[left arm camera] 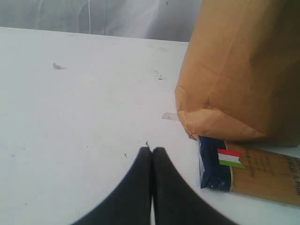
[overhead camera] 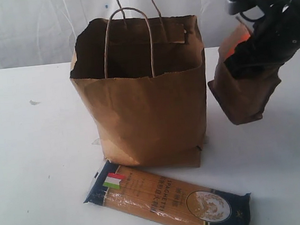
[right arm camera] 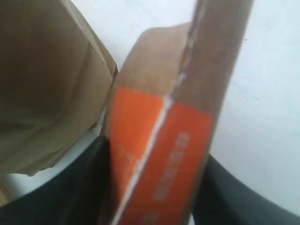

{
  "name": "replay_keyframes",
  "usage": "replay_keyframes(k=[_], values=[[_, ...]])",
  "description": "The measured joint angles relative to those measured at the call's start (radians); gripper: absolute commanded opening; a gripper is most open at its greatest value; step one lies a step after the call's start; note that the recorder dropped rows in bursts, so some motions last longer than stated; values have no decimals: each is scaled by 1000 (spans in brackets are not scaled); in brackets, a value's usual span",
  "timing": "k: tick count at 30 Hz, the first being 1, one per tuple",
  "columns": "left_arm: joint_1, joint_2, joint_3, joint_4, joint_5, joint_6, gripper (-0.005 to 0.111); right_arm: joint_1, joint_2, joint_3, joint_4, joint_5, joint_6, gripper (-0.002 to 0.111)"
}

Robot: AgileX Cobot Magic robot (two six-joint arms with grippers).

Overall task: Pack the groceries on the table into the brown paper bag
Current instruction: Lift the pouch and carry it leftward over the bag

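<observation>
Brown-and-orange in the right pincer (overhead camera: 256,54): the jaws are partly closed and clamped on the upper, orange end of the brown-orange pouch (overhead camera: 244,95). In the right wrist view the two black fingers (right arm camera: 84,187) flank it on either side. The pouch hangs just beside the right wall of the brown paper bag (overhead camera: 145,113) and looks to be clear of the surface (overhead camera: 32,156).

Here's the worry. The pouch's lower end sits well below the bag's rim, so a sideways move from this height would likely ram the wall and shove or tip that light bag. The twisted handles (overhead camera: 126,35) standing over the mouth could snag it too. And with only the top end pinched, a swing might work it loose.

The pouch's long axis runs near upright with a slight tilt, orange end up and brown end down.

Over on the left, the left pincer (left arm camera: 151,157) is fully closed on nothing, well above the surface, out to the left of the long spaghetti pack (overhead camera: 163,196). That pack lies flat against the bag's base, with its length running diagonally across the front.
</observation>
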Motion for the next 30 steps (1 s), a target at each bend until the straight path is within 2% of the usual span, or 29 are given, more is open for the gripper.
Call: replay_keyframes(k=[8, 17, 22, 30], values=[[0, 0, 0, 0, 0, 0, 0, 0, -227, -21, -2, 59, 12, 0], [0, 0, 0, 0, 0, 0, 0, 12, -383, -198, 34, 190, 33, 0], [0, 0, 0, 0, 0, 0, 0, 146, -384, -305, 61, 194, 76, 0], [0, 0, 0, 0, 0, 0, 0, 315, -235, -330, 50, 106, 79, 0]])
